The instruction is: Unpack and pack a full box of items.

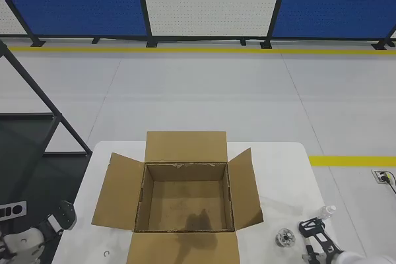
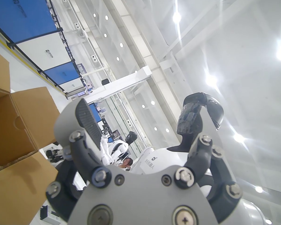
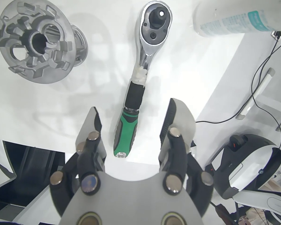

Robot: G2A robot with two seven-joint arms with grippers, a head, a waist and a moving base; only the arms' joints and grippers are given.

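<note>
Packing seems the step in hand. The box [image 1: 185, 204] sits open on the counter [image 1: 277, 171] with its four flaps folded out and its floor bare. Three things lie close together on the counter to its right: a ratchet [image 3: 140, 71], a cast metal hub [image 3: 37, 40] and a white bottle [image 3: 229, 19].

The right gripper [image 3: 133, 107] hangs over the ratchet's green handle, fingers spread wide to either side of it and pinching nothing. I cannot tell whether they touch the counter.

The left gripper [image 2: 140, 104], also spread and empty, points upward beside the box's left flaps.

The next move likely calls for lowering the right gripper until the handle lies between the pads and closing across the handle's width. It would then lift the ratchet and carry it over the box's right flap. The rounded handle could roll as the fingers close.
</note>
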